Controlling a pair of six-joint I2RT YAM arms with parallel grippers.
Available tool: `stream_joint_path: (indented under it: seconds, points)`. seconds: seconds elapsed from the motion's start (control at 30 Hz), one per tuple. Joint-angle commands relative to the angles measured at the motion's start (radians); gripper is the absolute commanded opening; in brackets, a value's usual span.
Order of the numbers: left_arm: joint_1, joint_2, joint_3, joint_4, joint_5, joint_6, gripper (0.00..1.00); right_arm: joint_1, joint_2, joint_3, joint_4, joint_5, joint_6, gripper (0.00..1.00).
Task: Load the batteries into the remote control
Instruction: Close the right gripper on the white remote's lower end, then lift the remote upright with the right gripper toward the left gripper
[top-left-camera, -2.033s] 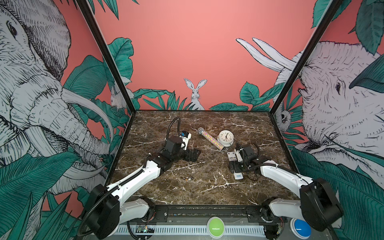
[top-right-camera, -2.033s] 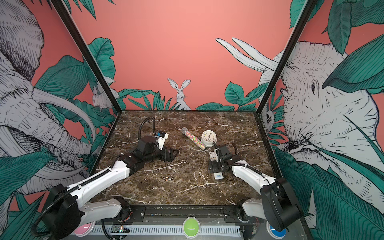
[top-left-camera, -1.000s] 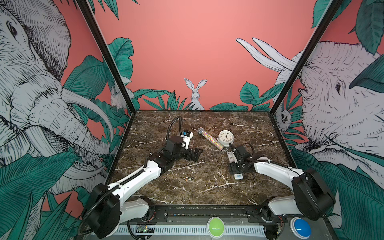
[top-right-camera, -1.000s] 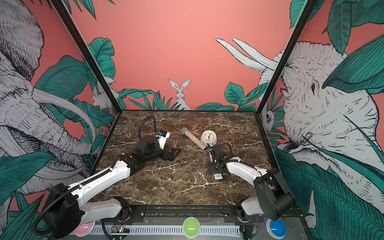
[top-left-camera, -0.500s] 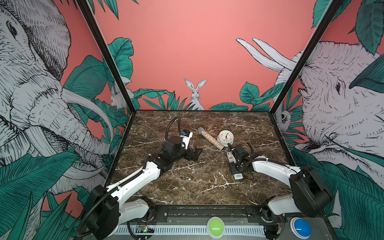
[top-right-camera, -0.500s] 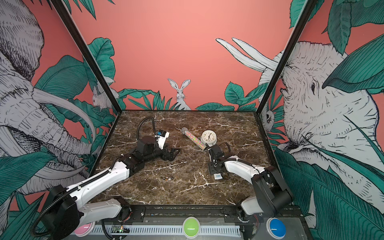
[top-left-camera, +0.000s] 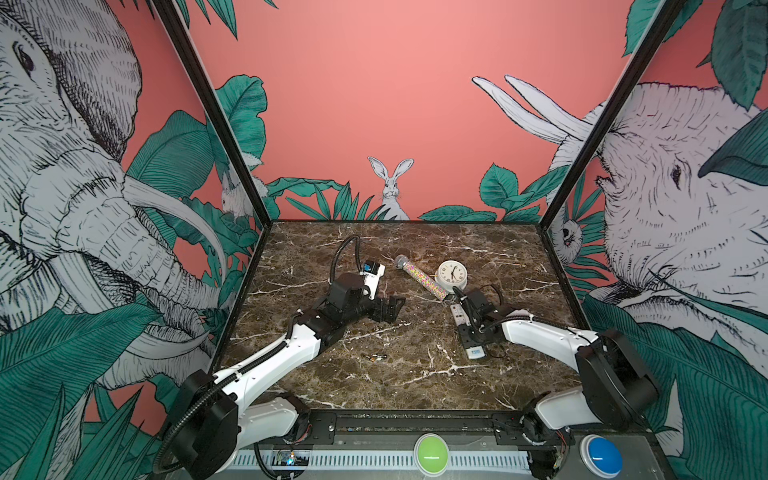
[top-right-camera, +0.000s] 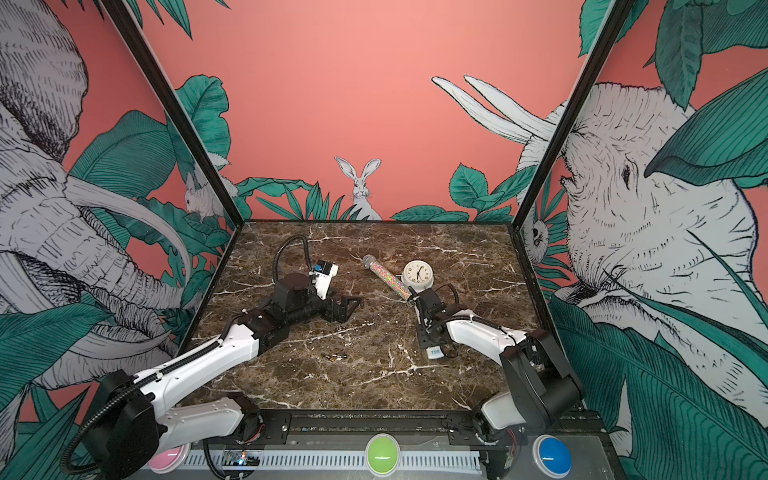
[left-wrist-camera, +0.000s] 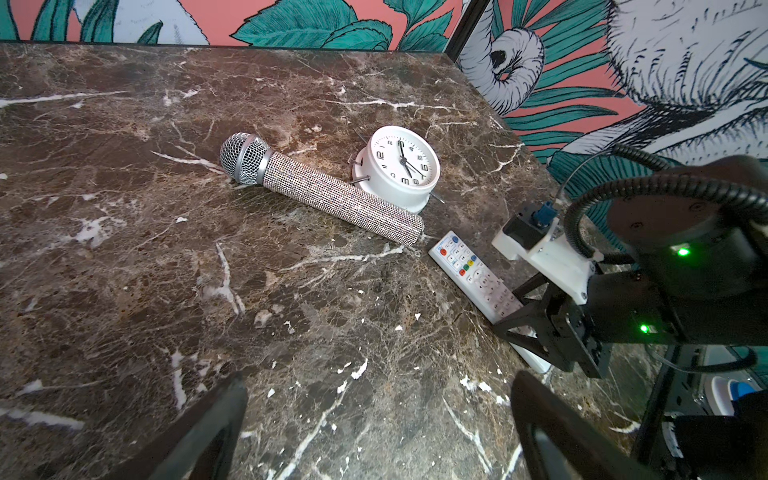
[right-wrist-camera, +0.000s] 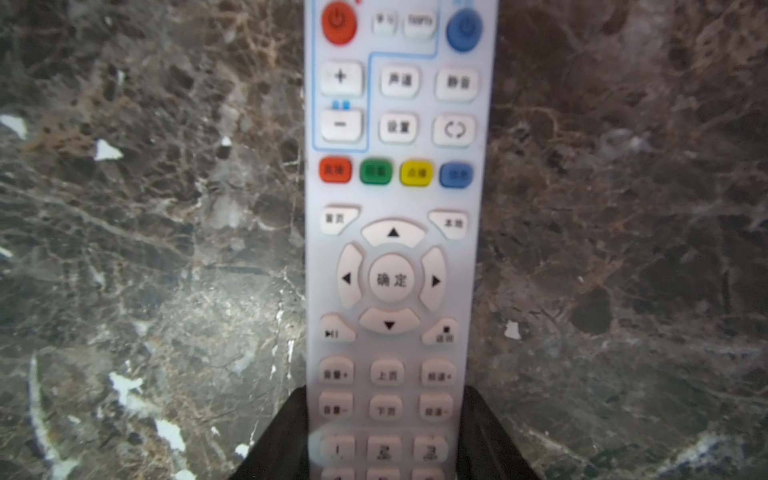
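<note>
Remote control (right-wrist-camera: 390, 249) is lying flat, buttons up, on the marble table (top-left-camera: 415, 374), with its power-button end just beside the tail of a rhinestone microphone (left-wrist-camera: 332, 199) and near a white alarm clock (left-wrist-camera: 405, 166). My right gripper (right-wrist-camera: 386, 399) is down over the number-pad end with a finger against each long edge, so it's clamped on it. My left gripper (top-left-camera: 388, 309) is spread wide with nothing in it, and the batteries (top-left-camera: 376, 356) sit on the marble nearer the front, well apart from the remote.
</note>
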Motion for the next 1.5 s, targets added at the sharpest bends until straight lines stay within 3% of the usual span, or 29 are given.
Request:
stream_joint_path:
  seconds: [0.0, 0.3, 0.53, 0.8, 1.23, 1.47]
  points:
    - [-0.005, -0.029, -0.016, 0.021, 0.015, -0.005, 1.00, 0.012, -0.068, -0.021, 0.010, -0.021, -0.013, 0.35]
    - [-0.004, -0.053, -0.001, 0.025, 0.072, -0.005, 1.00, 0.024, -0.301, -0.096, 0.161, -0.218, -0.026, 0.34]
    - [-0.003, -0.068, 0.024, 0.075, 0.216, -0.034, 1.00, 0.027, -0.416, -0.089, 0.279, -0.362, -0.016, 0.34]
    - [-0.004, -0.056, 0.078, 0.161, 0.374, -0.097, 0.99, 0.033, -0.492, -0.121, 0.539, -0.566, 0.047, 0.38]
    - [-0.004, -0.013, 0.133, 0.303, 0.512, -0.204, 0.97, 0.049, -0.429, -0.158, 0.971, -0.831, 0.226, 0.38]
    - [-0.006, -0.019, 0.149, 0.333, 0.528, -0.225, 0.94, 0.060, -0.357, -0.185, 1.247, -0.900, 0.359, 0.38]
